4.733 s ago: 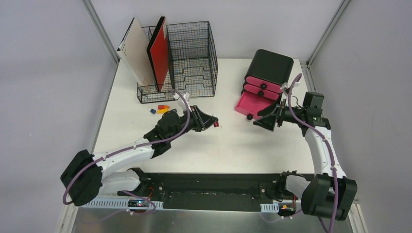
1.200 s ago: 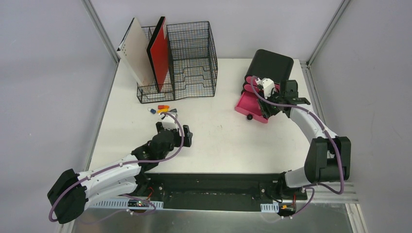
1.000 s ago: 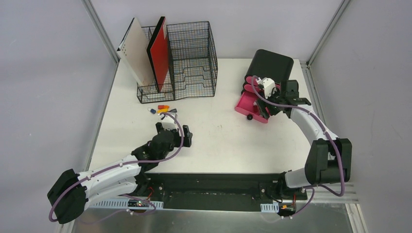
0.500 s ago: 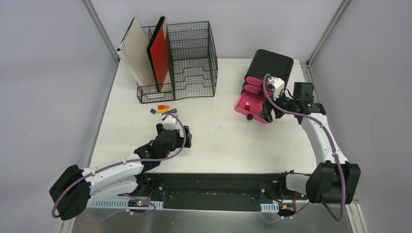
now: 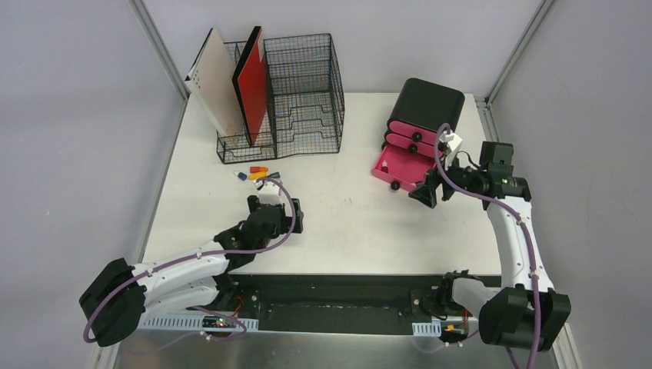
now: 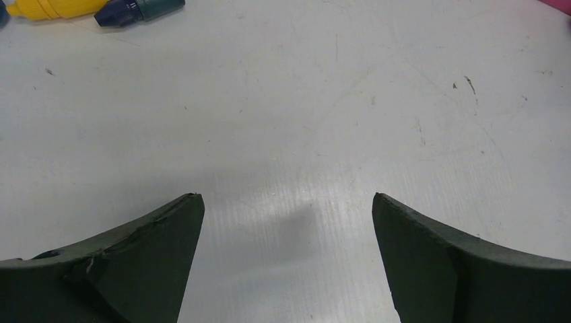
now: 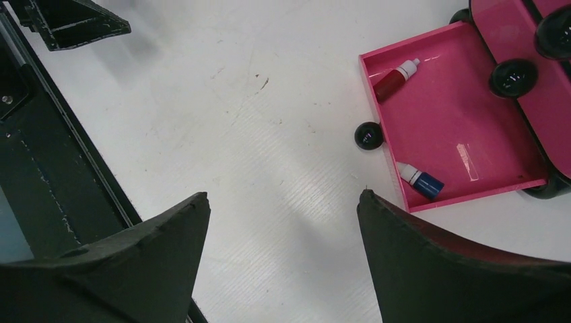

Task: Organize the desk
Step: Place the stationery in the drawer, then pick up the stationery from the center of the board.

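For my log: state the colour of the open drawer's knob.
Black; the knob on the pink drawer shows best in the right wrist view.

The worktop (image 6: 303, 101) is white and matt, finely ribbed like corrugated plastic sheet, with faint scuffs and dark specks. The open drawer (image 7: 458, 121) is glossy pink plastic that catches a streak of light, and its knob (image 7: 368, 136) is shiny black. The organizer (image 5: 304, 100) is thin black wire mesh. The box (image 5: 427, 104) has a smooth black shell with a soft sheen. Both arms' jaws are dark and matt, slightly rough at the edges.
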Controlling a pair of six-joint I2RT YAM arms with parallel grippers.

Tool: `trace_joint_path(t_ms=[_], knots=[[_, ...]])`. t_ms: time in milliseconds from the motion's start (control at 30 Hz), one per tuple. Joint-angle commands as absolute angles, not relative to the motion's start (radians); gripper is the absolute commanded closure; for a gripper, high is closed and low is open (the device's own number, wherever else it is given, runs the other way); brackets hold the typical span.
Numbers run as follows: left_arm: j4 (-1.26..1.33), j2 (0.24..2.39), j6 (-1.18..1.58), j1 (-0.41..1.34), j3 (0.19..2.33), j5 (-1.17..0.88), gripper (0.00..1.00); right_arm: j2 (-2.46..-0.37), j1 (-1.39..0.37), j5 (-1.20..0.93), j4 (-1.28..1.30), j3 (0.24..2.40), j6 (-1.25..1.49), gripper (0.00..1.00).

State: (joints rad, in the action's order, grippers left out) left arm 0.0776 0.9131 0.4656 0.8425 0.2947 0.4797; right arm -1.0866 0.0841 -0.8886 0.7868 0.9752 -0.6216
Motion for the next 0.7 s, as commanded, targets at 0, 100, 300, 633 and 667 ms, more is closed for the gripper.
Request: trace_joint_path(t_ms=[0, 100, 300, 633, 667], knots=[[0.048, 0.952, 0.499, 0.828, 0.367, 0.52, 0.01, -1.054, 0.127, -1.001, 0.788, 0.954, -0.664, 0.17], [0.006, 1.004, 0.52, 0.815, 0.411, 0.527, 0.01, -1.047, 0.133, -0.991, 0.787, 0.953, -0.67, 0.16], [-0.023, 1.072, 0.477, 0.748, 0.487, 0.469, 0.01, -1.032, 0.137, -0.978, 0.77, 0.943, -0.667, 0.16], [0.129, 1.147, 0.341, 0.561, 0.55, 0.365, 0.01, -1.02, 0.137, -0.991, 0.772, 0.944, -0.667, 0.16], [0.133, 1.16, 0.355, 0.527, 0.555, 0.33, 0.01, -1.019, 0.137, -0.99, 0.772, 0.943, -0.667, 0.16]])
